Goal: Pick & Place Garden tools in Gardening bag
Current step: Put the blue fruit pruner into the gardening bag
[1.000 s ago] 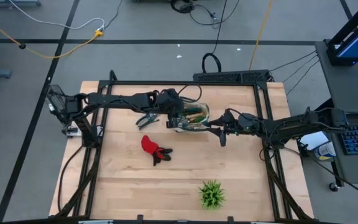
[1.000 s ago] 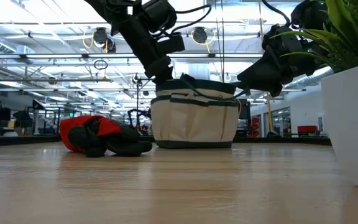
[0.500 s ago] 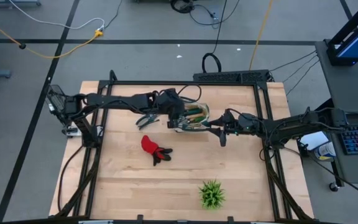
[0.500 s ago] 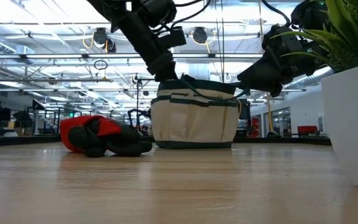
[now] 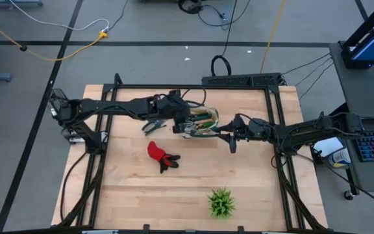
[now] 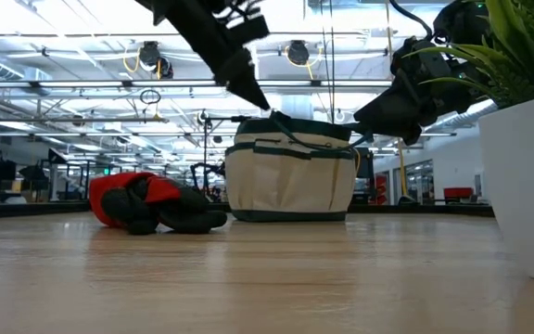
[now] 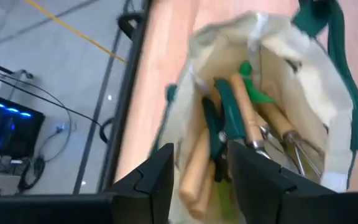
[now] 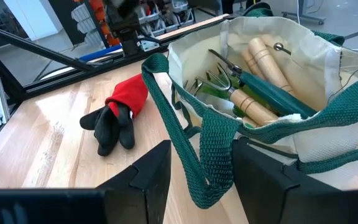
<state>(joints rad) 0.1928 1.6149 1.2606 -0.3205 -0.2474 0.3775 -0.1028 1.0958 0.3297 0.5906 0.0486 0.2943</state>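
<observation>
In the bag [image 8: 316, 134], half-hidden tools [image 8: 253, 84]

Bag [image 5: 199, 121] mouth: crowded with tool handles [image 8: 263, 84], left gripper [image 5: 186, 123] above, jaws apart. Right gripper [image 5: 221, 132] at bag's 3 o'clock, green strap [image 8: 207, 149] between fingers. Glove [image 5: 161, 155] at 7 o'clock. Plant [image 5: 221, 203] at 5 o'clock, well apart.

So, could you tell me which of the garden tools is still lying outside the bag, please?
The red-and-black glove lies on the table beside the gardening bag; the wooden-handled tools are already inside it.
</observation>
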